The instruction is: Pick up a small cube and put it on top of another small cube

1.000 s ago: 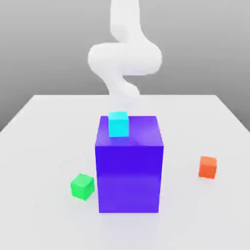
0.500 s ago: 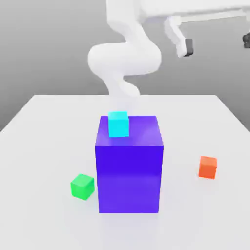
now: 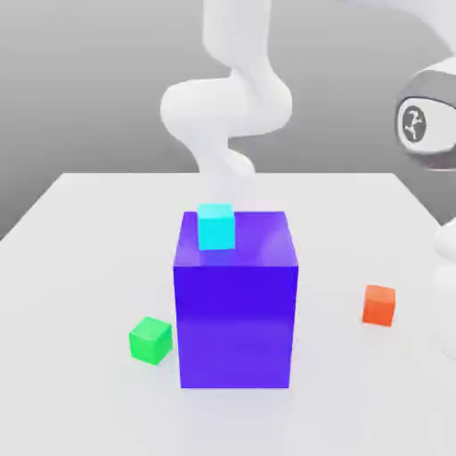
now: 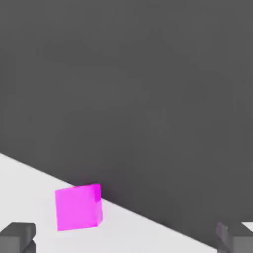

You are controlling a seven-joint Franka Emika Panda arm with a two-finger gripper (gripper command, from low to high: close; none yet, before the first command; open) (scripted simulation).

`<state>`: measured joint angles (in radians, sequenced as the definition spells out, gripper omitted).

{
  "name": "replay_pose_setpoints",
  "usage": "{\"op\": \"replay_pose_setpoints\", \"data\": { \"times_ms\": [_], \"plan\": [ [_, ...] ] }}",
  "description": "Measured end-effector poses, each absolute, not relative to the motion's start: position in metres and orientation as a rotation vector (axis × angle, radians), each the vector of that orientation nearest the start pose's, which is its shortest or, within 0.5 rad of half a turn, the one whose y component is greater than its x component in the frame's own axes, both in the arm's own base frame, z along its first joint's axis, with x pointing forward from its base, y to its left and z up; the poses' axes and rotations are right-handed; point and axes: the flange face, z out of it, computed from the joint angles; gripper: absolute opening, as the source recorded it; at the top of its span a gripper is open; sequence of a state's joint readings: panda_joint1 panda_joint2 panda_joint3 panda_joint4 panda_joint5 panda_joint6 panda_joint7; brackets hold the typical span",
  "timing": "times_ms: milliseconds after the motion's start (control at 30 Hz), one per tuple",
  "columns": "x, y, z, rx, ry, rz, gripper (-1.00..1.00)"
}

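Bright green, the small cube (image 3: pixel 150 340) sits on the white tabletop (image 3: pixel 80 249) just beside the big blue-violet block (image 3: pixel 235 298), toward the exterior view's left and near the front. A small cyan cube (image 3: pixel 215 226) rests on top of that block, left of its middle as the exterior view shows it. A small orange-red cube (image 3: pixel 379 305) lies on the tabletop to the exterior view's right, well apart from the green one. The white arm (image 3: pixel 227 107) curves up behind the block. In the hand view, the gripper (image 4: pixel 126 238) has its two dark fingers (image 4: pixel 18 236) spread wide with nothing between them, and a magenta cube (image 4: pixel 78 206) stands near the tabletop's edge.
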<state>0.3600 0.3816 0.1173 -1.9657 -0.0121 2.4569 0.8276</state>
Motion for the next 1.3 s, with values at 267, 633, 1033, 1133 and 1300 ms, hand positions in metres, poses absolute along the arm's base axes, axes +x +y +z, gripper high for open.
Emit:
{"op": "replay_pose_setpoints", "data": {
  "times_ms": [267, 633, 1033, 1133, 1300],
  "plan": [
    [0.538, 0.329, 0.151, -3.111, 0.426, -0.002, 0.0],
    [0.537, 0.33, 0.175, -3.111, 0.424, 0.002, -1.0],
    [0.555, 0.171, 0.259, -3.155, -0.04, -0.071, -1.0],
    [0.548, 0.127, 0.272, -3.164, -0.174, -0.085, -1.0],
    [0.528, 0.057, 0.291, -3.171, -0.403, -0.102, -1.0]
  ]
}}
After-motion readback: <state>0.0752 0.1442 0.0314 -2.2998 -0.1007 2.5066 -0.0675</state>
